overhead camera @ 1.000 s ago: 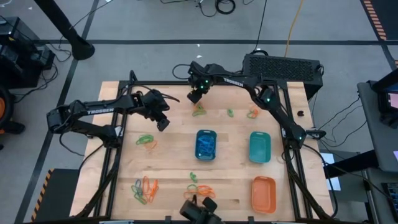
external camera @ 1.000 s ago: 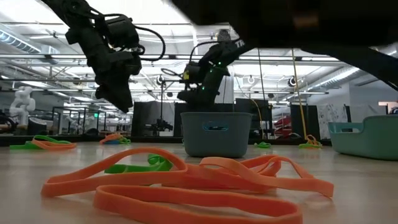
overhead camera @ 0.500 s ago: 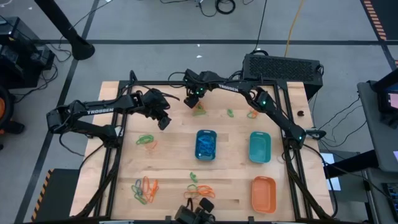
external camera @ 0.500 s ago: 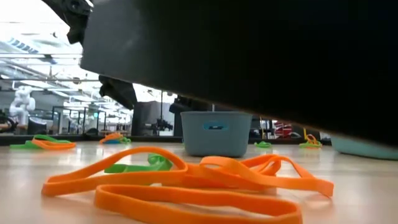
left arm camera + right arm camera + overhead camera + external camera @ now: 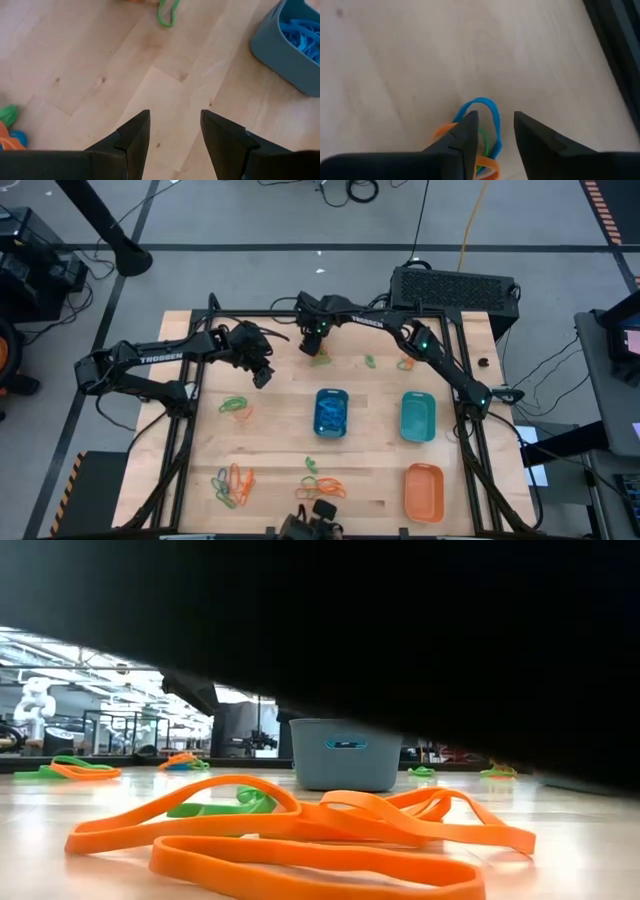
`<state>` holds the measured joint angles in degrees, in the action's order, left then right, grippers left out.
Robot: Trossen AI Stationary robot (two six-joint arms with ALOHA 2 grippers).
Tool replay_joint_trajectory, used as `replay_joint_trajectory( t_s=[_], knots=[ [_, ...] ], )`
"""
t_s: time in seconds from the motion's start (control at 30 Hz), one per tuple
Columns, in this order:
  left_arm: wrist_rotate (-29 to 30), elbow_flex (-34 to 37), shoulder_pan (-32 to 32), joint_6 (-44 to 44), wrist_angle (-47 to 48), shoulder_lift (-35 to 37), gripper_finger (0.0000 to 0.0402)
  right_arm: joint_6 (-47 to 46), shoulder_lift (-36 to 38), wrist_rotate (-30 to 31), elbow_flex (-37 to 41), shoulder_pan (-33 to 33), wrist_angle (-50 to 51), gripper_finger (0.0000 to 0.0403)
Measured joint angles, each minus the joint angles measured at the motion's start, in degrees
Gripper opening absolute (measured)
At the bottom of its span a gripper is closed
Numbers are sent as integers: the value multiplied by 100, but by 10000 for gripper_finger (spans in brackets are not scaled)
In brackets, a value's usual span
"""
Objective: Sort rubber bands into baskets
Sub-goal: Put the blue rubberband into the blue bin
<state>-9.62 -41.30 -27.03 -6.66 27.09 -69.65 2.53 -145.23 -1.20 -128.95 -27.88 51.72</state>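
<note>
3 baskets [image 5: 331, 412]; R fingers [image 5: 492, 135] apart astride blue band [image 5: 487, 112], L fingers [image 5: 175, 135] open

A pale wooden counter [image 5: 275, 430] stands on a grey floor [image 5: 250, 220] crossed by dark lines — cables [image 5: 360, 190] trail near the far edge. Beyond, an open hall with bright ceiling lights [image 5: 60, 660] and a white humanoid figure [image 5: 37, 700].
</note>
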Motion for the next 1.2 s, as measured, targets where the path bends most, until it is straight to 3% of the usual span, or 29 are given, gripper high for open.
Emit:
replay_joint_trajectory(
  t_s=[0.3, 0.53, 0.7, 0.97, 1.2],
  knots=[
    [-1, 0, 4, -16, -2, -2, 182, 1385, 23, 317, 0, 261, -449, 50],
    [-3, 0, 3, -160, 22, -2, 182, 1470, 58, 276, -233, 302, -647, 5],
    [-29, 0, 3, -195, 114, 12, 182, 1485, 138, 74, -581, 312, 41, 1],
    [-171, -2, -263, -134, -48, 728, 182, 517, 387, -2035, -565, 43, 919, 0],
    [211, -2, -1461, -435, 566, 825, 182, -700, 380, -1839, -560, 16, 921, 0]
  ],
)
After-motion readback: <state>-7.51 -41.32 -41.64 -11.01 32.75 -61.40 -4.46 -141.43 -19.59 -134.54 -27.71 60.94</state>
